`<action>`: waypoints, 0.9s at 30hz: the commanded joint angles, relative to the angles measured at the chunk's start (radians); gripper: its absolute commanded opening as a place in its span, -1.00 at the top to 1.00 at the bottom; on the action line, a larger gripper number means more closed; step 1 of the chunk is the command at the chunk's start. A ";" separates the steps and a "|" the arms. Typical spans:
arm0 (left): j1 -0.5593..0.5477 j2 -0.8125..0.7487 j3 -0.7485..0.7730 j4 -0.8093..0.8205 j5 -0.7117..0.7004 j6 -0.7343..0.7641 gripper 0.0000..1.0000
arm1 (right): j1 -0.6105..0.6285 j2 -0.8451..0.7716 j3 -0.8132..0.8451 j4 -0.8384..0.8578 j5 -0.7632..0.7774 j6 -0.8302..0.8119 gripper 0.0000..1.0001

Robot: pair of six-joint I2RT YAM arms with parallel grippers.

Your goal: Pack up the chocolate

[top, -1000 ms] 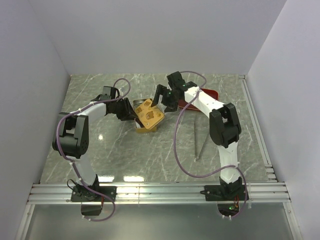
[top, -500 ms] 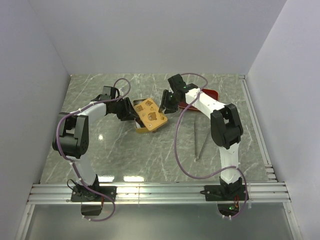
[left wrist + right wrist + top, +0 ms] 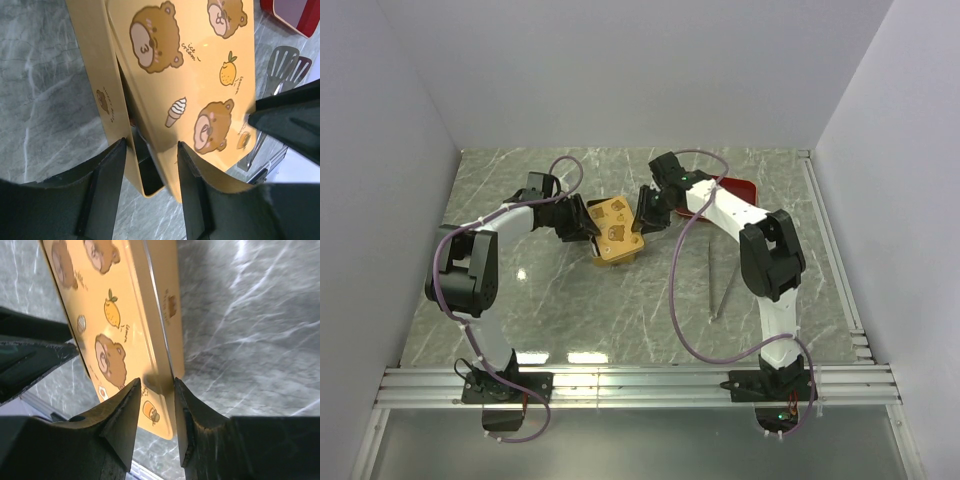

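The chocolate is hidden from me; where it lies I can't tell. The bear-printed yellow lid (image 3: 618,232) lies over the gold tin (image 3: 97,75), just above the middle of the top view. The right gripper (image 3: 156,384) pinches the lid's right edge. The left gripper (image 3: 150,145) straddles the tin's left end; clamped or loose, I can't tell. A red tray (image 3: 735,188) sits further right.

"ice cream", "lemon" on yellow lid (image 3: 200,75)
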 commanded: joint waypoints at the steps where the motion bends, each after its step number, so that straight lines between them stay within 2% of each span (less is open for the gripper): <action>1: -0.012 -0.008 0.029 0.042 0.037 -0.008 -0.02 | 0.016 0.014 0.029 -0.022 -0.026 -0.018 0.20; 12: -0.015 -0.011 0.028 0.045 0.040 -0.008 -0.03 | 0.024 0.074 0.063 -0.091 -0.026 -0.029 0.21; 27: -0.016 -0.016 0.020 0.041 0.037 -0.007 0.03 | 0.027 0.092 0.123 -0.082 -0.031 -0.028 0.19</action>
